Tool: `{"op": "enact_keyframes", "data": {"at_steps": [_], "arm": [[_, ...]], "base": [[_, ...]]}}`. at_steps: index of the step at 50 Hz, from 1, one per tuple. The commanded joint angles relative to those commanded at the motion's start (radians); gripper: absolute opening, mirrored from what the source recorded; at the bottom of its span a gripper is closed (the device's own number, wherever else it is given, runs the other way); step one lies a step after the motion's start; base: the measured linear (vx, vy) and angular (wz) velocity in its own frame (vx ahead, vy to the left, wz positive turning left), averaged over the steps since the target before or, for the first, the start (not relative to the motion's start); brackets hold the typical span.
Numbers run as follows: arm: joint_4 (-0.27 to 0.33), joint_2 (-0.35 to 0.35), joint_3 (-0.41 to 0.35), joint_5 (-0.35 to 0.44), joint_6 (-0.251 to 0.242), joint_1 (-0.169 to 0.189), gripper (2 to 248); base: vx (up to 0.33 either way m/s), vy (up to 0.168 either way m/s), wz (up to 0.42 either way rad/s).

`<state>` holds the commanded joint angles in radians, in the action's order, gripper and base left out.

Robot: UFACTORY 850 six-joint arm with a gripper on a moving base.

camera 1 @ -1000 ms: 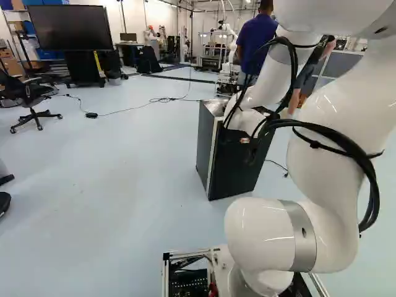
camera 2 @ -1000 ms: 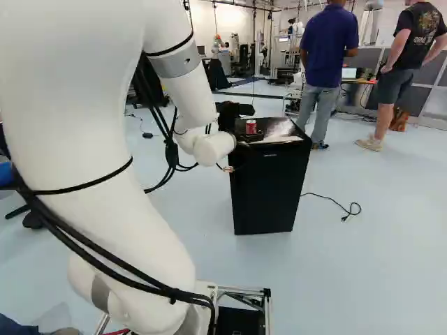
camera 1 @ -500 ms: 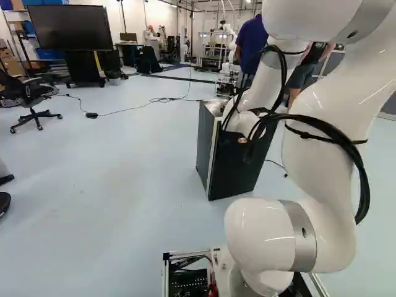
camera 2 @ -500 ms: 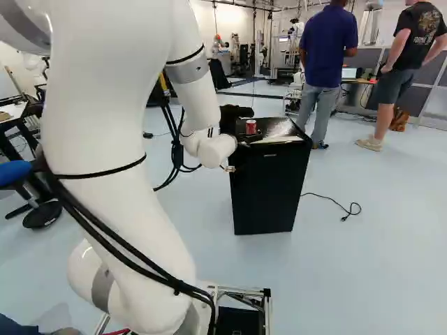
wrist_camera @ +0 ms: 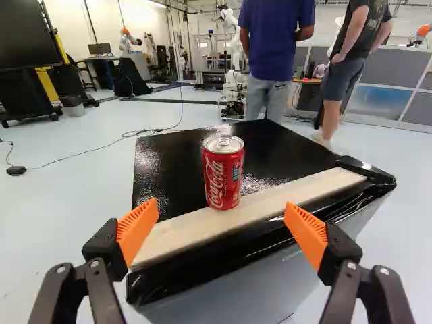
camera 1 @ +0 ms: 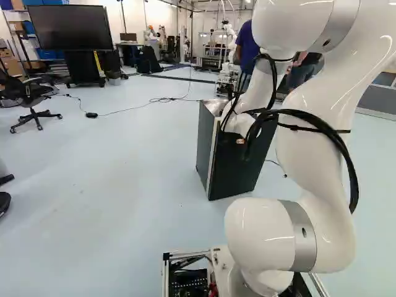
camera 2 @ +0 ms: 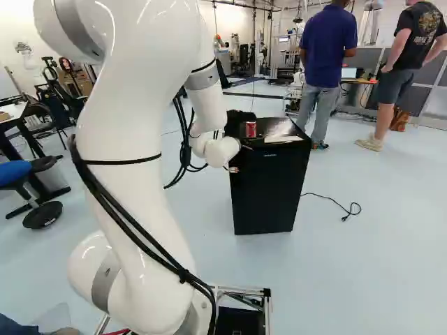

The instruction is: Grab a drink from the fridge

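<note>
So, left to right in the right base view: blue stool [camera 2: 15,171], then the white arm [camera 2: 133,209] bent toward a black mini fridge [camera 2: 271,188]. Its gripper [camera 2: 255,128] is spread really wide, orange pads [wrist_camera: 140,226] well apart, and it's got hold of nothing. The red soda can [camera 2: 251,129] stands on the fridge top near the close edge, ahead of the gripper and pretty much centred between its fingers. Can's bolt upright, long axis vertical, pull tab up, white script toward the gripper. Power cord [camera 2: 334,206] is on the floor, right of the fridge.
</note>
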<state>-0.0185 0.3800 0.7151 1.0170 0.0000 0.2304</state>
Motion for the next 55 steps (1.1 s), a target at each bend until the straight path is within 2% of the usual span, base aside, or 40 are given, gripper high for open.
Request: {"op": "enact_keyframes", "data": {"at_steps": [34,55], "arm": [[0.000,0.129,0.164,0.000,0.000,-0.006,247],[0.000,0.163,0.208,0.000,0.000,-0.007,247]], "base": [[0.000,0.000,0.000],[0.000,0.000,0.000]]}}
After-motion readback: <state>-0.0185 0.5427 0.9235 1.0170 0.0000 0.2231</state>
